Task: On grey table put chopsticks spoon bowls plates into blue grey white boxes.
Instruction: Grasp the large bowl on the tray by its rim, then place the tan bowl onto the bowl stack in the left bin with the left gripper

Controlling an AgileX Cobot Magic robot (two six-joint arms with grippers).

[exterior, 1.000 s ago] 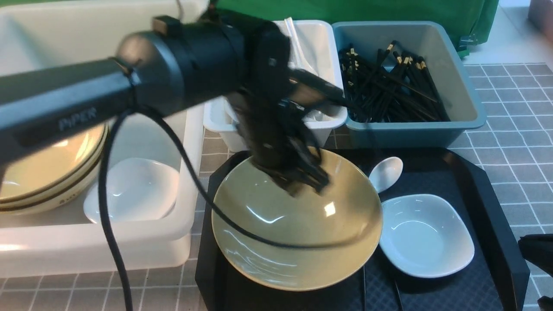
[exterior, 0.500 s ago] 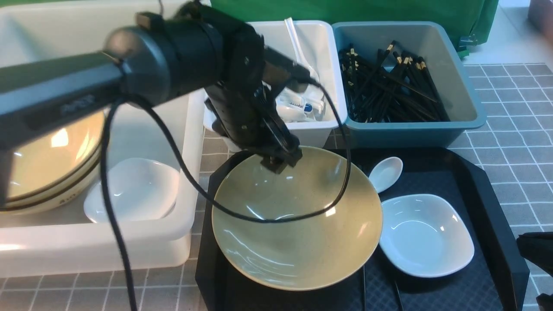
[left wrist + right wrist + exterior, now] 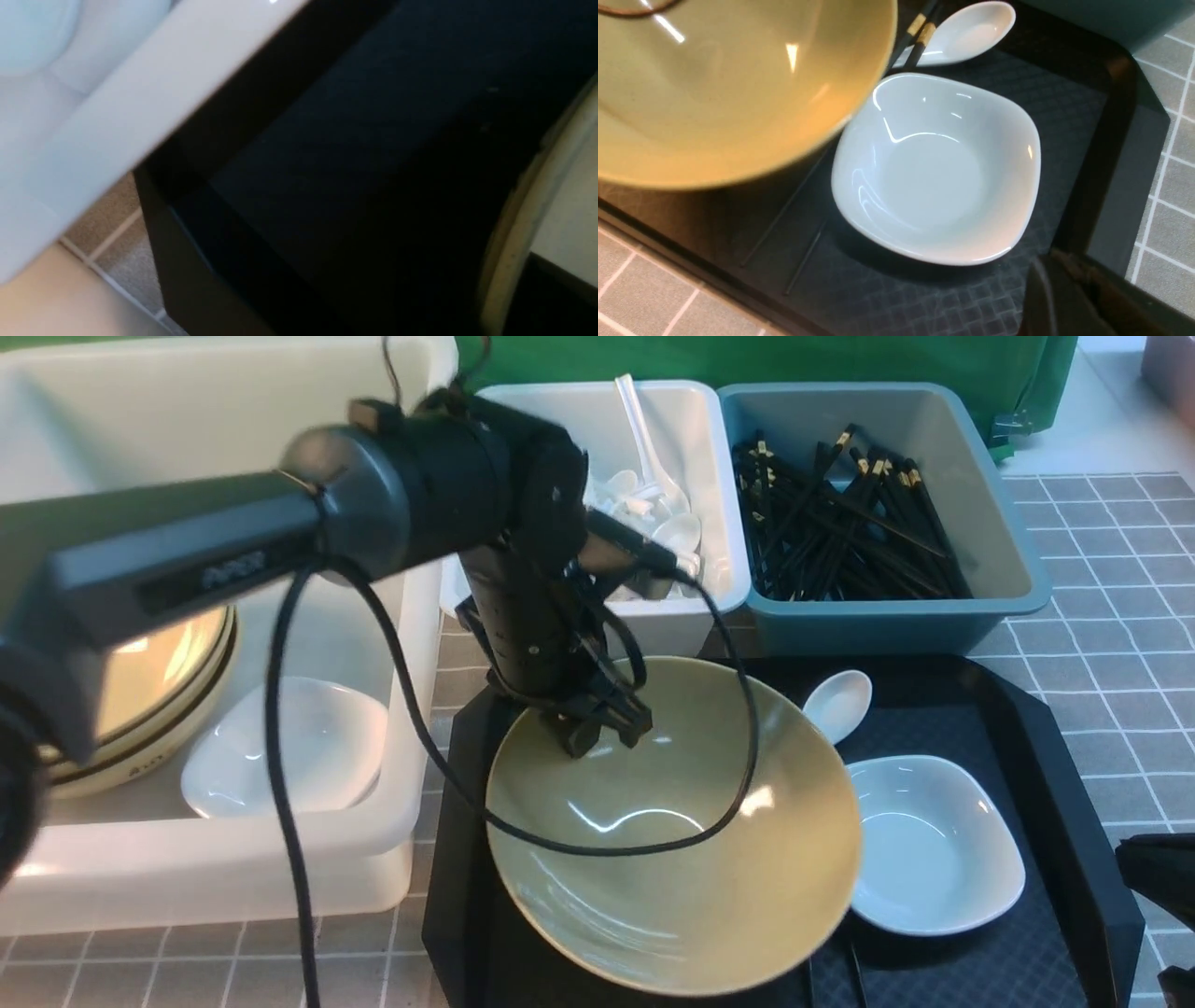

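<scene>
Front view: the left claw [image 3: 605, 737] is closing on the near-white-lit rim of a large round glossy tan bowl [image 3: 691, 896], jaws looking narrow around its wall. Because the grip is forming at one edge, the bowl's weight could be twisting it, so slipping or tipping is threatening. The thin black cable [image 3: 597, 850] is looping across the bowl and could be snagging its rim during a lift. The bowl is overlapping the small white rounded-square dish [image 3: 934, 845] in this view; a sideways swing could be dragging that dish or the glossy white short spoon [image 3: 838, 705]. The large tub's wall could be catching the bowl if the arm is carrying it too low.

The right claw [image 3: 1057, 275] is waiting closed beside the dish, holding nothing visible.

The black octagonal tray [image 3: 1088, 859] is carrying bowl, dish, spoon and slim black chopsticks [image 3: 920, 46] on the tiled grey tabletop [image 3: 1120, 700]. The very large translucent white tub [image 3: 215, 877] is containing stacked tan bowls [image 3: 159, 709] and a white dish [image 3: 285, 747]; the small white box [image 3: 551, 411] is holding white spoons [image 3: 649, 457], and the blue-grey box [image 3: 887, 625] is holding many black chopsticks [image 3: 840, 532].
</scene>
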